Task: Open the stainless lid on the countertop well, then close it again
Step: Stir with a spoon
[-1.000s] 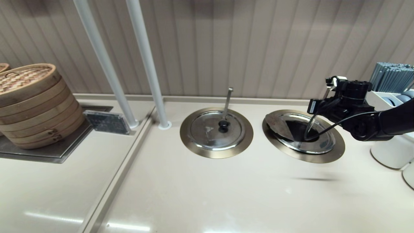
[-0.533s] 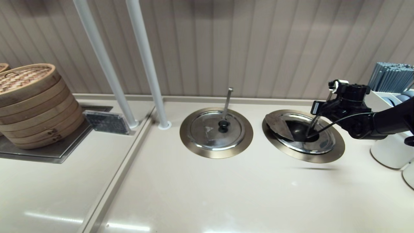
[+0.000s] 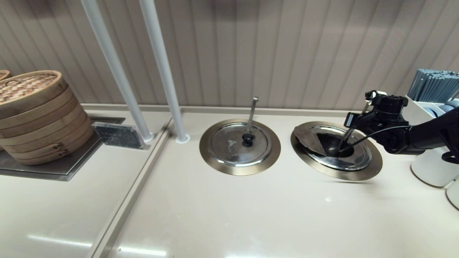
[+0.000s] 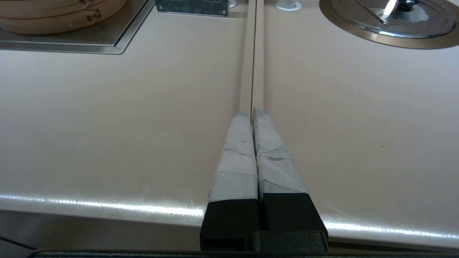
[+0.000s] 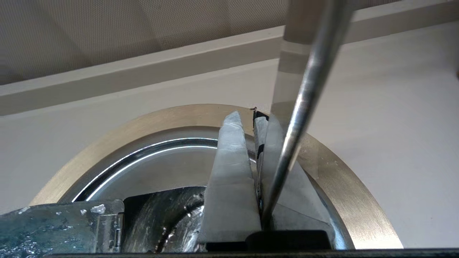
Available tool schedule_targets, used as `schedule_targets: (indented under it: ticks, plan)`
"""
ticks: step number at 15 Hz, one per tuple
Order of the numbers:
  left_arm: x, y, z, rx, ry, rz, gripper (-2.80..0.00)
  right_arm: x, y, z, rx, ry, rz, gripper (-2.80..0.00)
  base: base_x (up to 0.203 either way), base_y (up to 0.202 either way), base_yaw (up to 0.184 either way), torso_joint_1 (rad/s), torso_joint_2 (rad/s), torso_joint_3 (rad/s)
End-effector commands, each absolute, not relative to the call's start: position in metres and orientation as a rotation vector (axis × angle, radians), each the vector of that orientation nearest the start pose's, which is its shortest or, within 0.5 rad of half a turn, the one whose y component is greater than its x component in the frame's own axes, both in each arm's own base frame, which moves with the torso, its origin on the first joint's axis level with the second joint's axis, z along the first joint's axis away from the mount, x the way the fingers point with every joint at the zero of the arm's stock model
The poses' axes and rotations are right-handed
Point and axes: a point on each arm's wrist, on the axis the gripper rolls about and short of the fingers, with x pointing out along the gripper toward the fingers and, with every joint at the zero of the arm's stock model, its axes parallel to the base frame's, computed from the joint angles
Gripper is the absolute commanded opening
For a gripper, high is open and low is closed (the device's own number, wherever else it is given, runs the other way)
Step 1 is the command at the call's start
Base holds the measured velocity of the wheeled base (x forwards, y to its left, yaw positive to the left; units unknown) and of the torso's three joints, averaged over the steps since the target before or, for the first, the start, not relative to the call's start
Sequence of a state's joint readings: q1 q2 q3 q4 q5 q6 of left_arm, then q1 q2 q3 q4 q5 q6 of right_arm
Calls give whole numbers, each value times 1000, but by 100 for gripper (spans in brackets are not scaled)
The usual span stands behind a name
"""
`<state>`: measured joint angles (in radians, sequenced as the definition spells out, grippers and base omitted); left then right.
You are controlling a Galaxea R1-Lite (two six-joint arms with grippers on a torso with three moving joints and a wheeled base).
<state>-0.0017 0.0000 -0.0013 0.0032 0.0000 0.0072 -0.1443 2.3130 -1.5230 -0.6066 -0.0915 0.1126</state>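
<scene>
The stainless lid (image 3: 353,157) sits in the right countertop well, inside its bronze rim ring (image 3: 373,168). Its wedge flap (image 3: 309,140) is folded back to the left, exposing the dark opening (image 3: 331,143). The black knob is hidden. The ladle handle (image 3: 347,138) rises out of the opening. My right gripper (image 3: 353,123) hovers over the well's far right side. In the right wrist view this gripper (image 5: 247,116) is shut on the ladle handle (image 5: 304,96), which runs between its fingers. My left gripper (image 4: 252,111) is parked, shut, above the counter's front edge.
A twin closed lid (image 3: 239,143) with a slim ladle handle lies in the middle well. A bamboo steamer (image 3: 36,114) stands at the far left beside a small sign (image 3: 118,135). Two white posts (image 3: 163,71) rise behind. White containers (image 3: 430,168) crowd the right edge under my right arm.
My right gripper has drifted slightly right and lower with the ladle handle. The flap stays folded open and the left arm has not moved.
</scene>
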Motion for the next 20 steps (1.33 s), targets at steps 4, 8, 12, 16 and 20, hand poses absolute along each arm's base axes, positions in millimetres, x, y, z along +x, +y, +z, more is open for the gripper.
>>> schedule_targets:
  ticks: [4,8,12,16,20]
  plan:
    - [-23,0,76,8,2,-2,-280,477,-71,126,119,177,-245,-280,0,0,0,0,0,0]
    - [-23,0,76,8,2,-2,-280,478,-71,123,116,179,-235,-280,0,0,0,0,0,0]
    - [-23,0,76,8,2,-2,-280,478,-70,127,124,167,-233,-280,0,0,0,0,0,0]
    - [-23,0,75,8,4,-2,-280,478,-70,129,136,164,-232,-280,0,0,0,0,0,0]
    - [-23,0,76,6,2,-2,-280,477,-67,129,140,166,-231,0,0,0,0,0,0,0]
